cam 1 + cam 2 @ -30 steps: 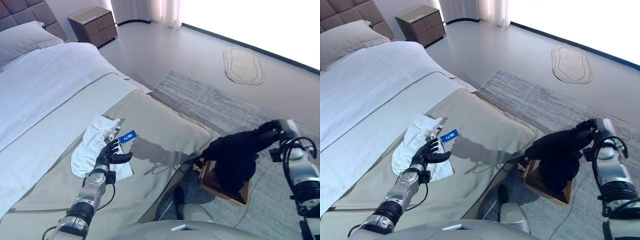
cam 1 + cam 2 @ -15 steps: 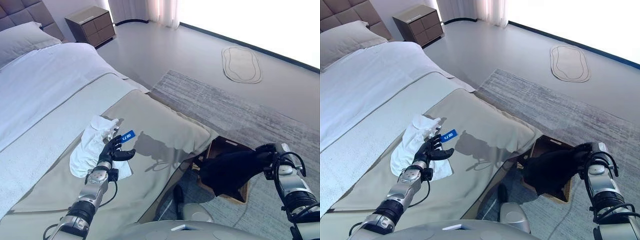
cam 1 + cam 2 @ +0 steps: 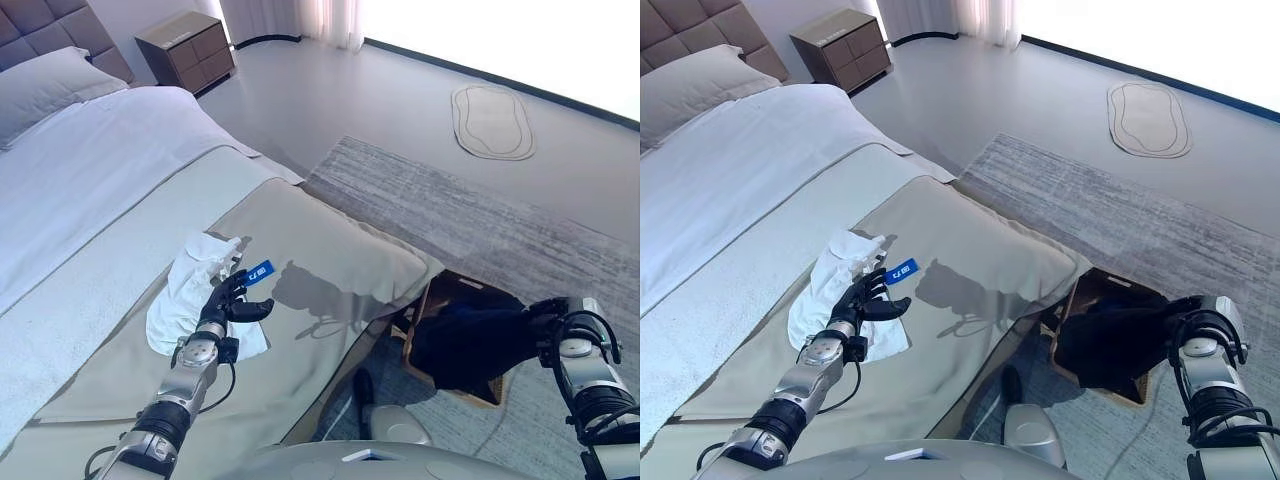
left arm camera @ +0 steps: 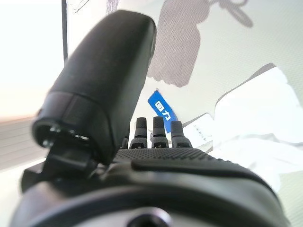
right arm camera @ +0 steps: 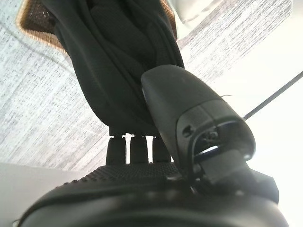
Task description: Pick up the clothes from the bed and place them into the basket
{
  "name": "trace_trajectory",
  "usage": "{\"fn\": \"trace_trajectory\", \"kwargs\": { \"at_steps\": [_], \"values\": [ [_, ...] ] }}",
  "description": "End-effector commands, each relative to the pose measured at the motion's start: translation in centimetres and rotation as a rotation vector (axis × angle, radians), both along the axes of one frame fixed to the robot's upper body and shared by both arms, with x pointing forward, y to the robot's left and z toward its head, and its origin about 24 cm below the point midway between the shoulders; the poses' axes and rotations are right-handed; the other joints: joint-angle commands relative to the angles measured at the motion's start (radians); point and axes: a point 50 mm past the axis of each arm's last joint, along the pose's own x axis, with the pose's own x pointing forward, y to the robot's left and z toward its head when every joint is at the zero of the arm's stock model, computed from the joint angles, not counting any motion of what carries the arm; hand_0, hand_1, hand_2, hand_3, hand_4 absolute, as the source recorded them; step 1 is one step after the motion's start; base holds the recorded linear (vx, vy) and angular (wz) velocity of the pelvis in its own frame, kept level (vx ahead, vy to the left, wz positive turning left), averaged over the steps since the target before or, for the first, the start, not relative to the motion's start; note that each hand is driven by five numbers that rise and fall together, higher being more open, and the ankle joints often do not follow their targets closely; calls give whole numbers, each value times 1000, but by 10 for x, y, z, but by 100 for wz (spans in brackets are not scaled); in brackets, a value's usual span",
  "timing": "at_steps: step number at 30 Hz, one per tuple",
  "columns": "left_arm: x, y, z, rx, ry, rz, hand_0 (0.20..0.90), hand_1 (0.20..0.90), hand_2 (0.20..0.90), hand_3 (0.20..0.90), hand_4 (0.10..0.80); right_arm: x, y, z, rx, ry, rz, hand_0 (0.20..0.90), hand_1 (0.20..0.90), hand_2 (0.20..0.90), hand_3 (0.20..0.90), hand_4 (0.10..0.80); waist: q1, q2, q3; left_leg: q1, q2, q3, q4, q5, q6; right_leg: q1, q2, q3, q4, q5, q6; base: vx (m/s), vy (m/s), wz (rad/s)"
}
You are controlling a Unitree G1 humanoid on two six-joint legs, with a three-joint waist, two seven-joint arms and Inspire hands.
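While right hand (image 3: 556, 318) grips black garment (image 3: 468, 342) over basket (image 3: 1092, 288), left hand (image 3: 226, 307) hovers open over white cloth (image 3: 185, 290).
Blue tag (image 4: 165, 108) at cloth's 2 o'clock: print unreadable; right wrist view shows woven rim.

the dark garment (image 3: 468, 340) is soft matt cloth, hanging in folds. the basket (image 5: 33, 21) has a woven, wicker-like rim. the white garment (image 3: 188, 290) is crumpled cloth on a smooth matt bedspread (image 3: 330, 250). the rug (image 3: 470, 210) looks rough and woven. the left hand (image 4: 161, 156) has a knobbly, rubber-like palm.
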Motion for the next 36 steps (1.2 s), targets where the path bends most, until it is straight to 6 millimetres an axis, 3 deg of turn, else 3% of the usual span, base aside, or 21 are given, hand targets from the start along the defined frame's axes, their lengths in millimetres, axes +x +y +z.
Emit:
{"fn": "trace_trajectory", "kwargs": {
  "at_steps": [1,2,3,11,22,36],
  "values": [
    [19,3,27,20,-159,-27,900,900,900,900,800,33,-11,55,-162,-208,96,300,300,300,200,100,-7,-15,-42,-69,42,-66,54,-25,-26,91,-52,-31,50,-117,53,0,0,0],
    [19,3,27,19,-160,-26,900,900,900,900,800,35,-7,55,-159,-219,119,460,460,460,387,287,-6,-15,-42,-70,42,-67,55,-25,-26,91,-53,-31,51,-118,52,0,0,0],
    [19,3,27,18,-161,-26,900,900,900,900,800,37,-4,56,-157,-233,134,900,900,900,900,800,-6,-14,-42,-71,42,-67,56,-26,-27,91,-54,-32,51,-118,52,0,0,0],
    [17,1,24,16,-155,-8,900,900,900,900,800,43,13,51,-199,-225,201,900,900,900,900,800,-3,-13,-42,-72,40,-72,54,-23,-27,93,-55,-36,49,-120,52,0,0,0],
    [12,6,22,19,-149,2,900,900,900,900,800,39,13,46,-199,-193,181,900,900,900,900,800,11,-20,-40,-69,39,-80,49,-21,-25,102,-58,-45,46,-122,53,-1,-1,3],
    [11,9,23,7,-161,42,900,900,900,900,800,48,19,58,-217,-236,236,900,900,900,900,800,24,-21,-37,-64,40,-95,47,-17,-27,115,-66,-56,47,-124,53,-1,0,1]
  ]
}}
